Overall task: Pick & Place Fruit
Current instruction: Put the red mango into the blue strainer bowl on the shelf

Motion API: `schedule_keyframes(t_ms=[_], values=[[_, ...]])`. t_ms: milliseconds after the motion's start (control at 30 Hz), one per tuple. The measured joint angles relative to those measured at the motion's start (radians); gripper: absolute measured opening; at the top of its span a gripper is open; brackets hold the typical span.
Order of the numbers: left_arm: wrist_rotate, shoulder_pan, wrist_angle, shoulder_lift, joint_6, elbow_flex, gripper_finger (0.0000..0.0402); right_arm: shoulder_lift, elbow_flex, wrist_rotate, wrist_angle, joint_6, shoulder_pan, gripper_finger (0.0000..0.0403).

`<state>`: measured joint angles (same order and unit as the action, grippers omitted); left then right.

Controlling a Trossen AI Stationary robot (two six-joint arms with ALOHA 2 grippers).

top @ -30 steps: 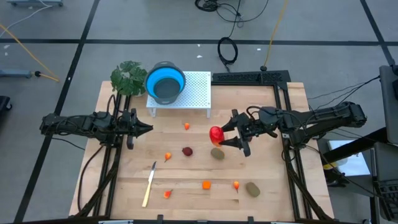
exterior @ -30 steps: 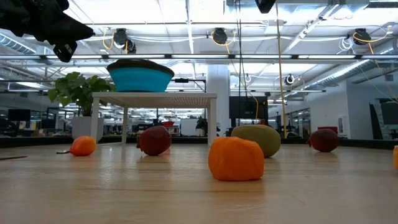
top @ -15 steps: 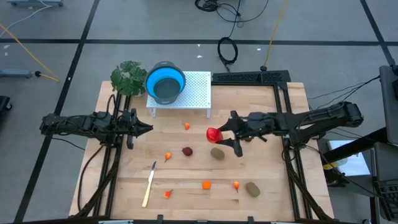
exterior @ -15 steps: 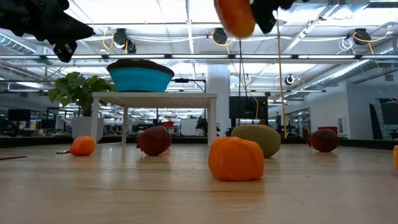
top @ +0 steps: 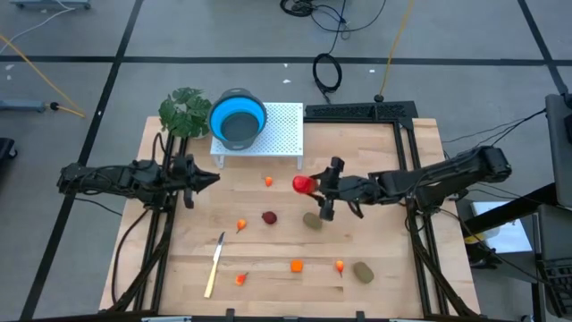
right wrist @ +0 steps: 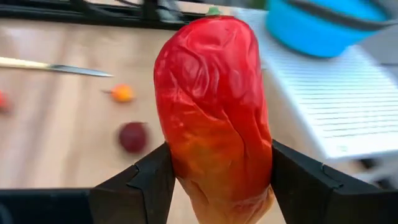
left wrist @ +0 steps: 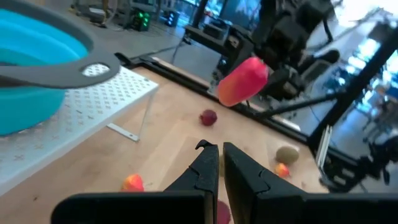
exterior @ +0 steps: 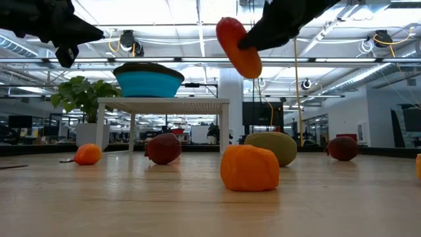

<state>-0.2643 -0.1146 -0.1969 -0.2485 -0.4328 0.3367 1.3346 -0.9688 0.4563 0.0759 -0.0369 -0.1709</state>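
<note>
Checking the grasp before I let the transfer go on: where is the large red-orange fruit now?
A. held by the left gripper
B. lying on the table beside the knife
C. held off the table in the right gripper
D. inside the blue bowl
C: the red-orange fruit sits clamped between the right gripper fingers, above the table.

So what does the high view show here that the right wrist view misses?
Only the high view shows the left hand, shut and waiting by the plant, plus two olive ovals and the whole table. Only the right wrist view shows the red-orange fruit's wrinkled skin pinched between the right hand's fingers. Both show that fruit, the blue bowl on the white rack, the knife and a dark red fruit.
</note>
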Motion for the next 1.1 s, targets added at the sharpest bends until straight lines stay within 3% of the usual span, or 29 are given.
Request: schedule_keyframes(t_ms=[200,533,967,1100], values=[[-0.014,0.000,0.063,0.000,-0.018,0.000,0.0021,0.026,0.000,0.252,-0.027,0.060,-0.017,0.0216],[-0.072,0.000,0.165,-0.101,-0.021,0.000,0.0021,0.026,-0.001,0.513,-0.164,0.193,-0.022,0.0216],[-0.077,0.000,0.551,-0.341,0.074,0.000,0.0022,0.026,-0.001,0.516,-0.275,0.206,-0.021,0.0217],[-0.059,0.000,0.665,-0.415,0.109,0.000,0.0041,0.026,-0.001,0.515,-0.277,0.207,-0.021,0.0218]])
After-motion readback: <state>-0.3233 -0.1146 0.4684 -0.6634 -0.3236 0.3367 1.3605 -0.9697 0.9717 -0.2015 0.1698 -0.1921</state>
